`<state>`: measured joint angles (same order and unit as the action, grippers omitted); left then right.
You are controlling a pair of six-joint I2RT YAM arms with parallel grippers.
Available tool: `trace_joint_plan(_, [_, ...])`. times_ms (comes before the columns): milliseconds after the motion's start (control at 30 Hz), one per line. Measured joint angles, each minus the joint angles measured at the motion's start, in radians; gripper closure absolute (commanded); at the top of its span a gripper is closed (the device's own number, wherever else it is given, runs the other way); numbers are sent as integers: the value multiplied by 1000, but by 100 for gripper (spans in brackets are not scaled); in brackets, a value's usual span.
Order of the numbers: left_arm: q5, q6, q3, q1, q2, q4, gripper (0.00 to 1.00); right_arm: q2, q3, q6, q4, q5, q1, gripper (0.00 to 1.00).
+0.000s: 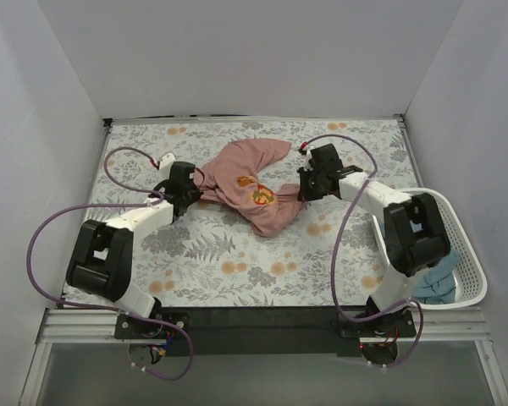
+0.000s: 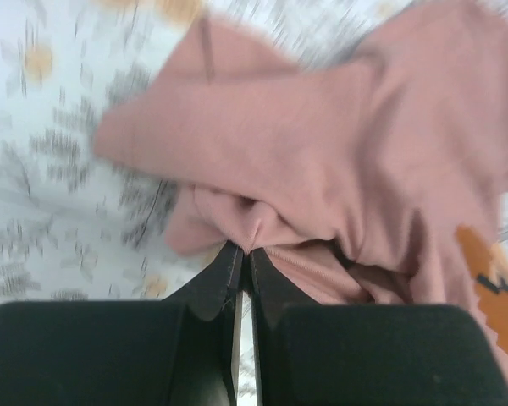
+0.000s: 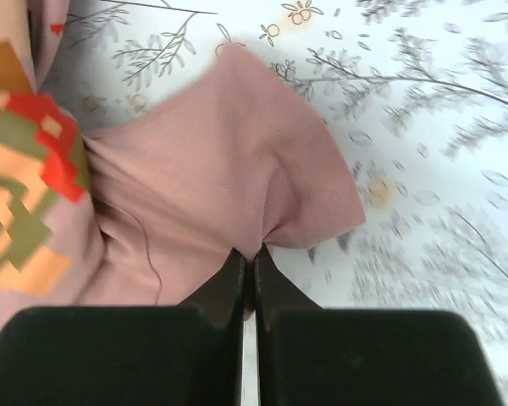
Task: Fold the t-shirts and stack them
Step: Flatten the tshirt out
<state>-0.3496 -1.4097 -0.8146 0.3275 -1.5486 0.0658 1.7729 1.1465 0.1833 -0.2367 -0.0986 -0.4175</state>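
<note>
Pink t-shirt point(image 1: 250, 182): bunched in a loose heap at mid-counter on the floral cloth point(image 1: 212, 254), cartoon print point(image 1: 258, 193) face up, strung between the two arms.
Left gripper point(image 2: 244, 254): closed tight on a gathered fold at the shirt's left end, fabric puckered into the fingertips; wrist view blurred.
Right gripper point(image 3: 247, 258): pinched shut on the edge of a flap, perhaps a sleeve, at the shirt's right end, near the print; a thin bite, one layer or two, cannot tell.
Teal t-shirt point(image 1: 436, 286): crumpled in the near end of the white basket point(image 1: 467, 245) at the counter's right edge, well apart from the pink one, no gripper on it.
Handling: soft, light cotton by the look of it; limp, with no stiffness to hold a shape; likely to sag and drape between two holds, and to drag the cloth below into wrinkles.
Where to hold: judged best at two matching points on one edge, shoulders or hem corners, for spreading the body flat on a lift and pull apart; present holds look more like bunched fabric than clean corners, so a re-grip is likely needed.
Risk: thin pinch slipping out under tension; floral cloth caught up along with the shirt.
Stage: early, by appearances; nothing folded, nothing stacked.
</note>
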Motion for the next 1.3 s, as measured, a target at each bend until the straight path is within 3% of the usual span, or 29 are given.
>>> trace_joint_plan(267, [-5, 321, -327, -30, 53, 11, 100, -479, -18, -5, -218, -23, 0, 99])
trace_joint_plan(367, [7, 406, -376, -30, 66, -26, 100, -618, -40, -5, -270, -91, -5, 98])
trace_joint_plan(433, [24, 435, -370, -34, 66, -58, 100, -681, -62, -6, -302, -153, -5, 85])
trace_joint_plan(467, [36, 438, -360, -38, 61, -71, 100, -702, -78, -5, -311, -185, -5, 66])
trace_joint_plan(600, [-14, 438, -332, -109, -19, -50, 100, -765, -193, -20, -439, -207, 8, 46])
trace_joint_plan(700, [-30, 404, -277, -165, -50, -8, 100, -749, -257, -20, -534, -157, 5, 38])
trace_joint_plan(867, [-23, 362, -98, -166, 79, 61, 100, -675, -244, -19, -526, -84, -82, 33])
trace_joint_plan(1133, [-1, 300, 56, -159, 401, 92, 100, -387, -129, 36, -190, -38, -281, 29])
trace_joint_plan(1300, [3, 274, 130, -159, 450, 110, 100, -164, 20, 55, -8, 21, -365, 31])
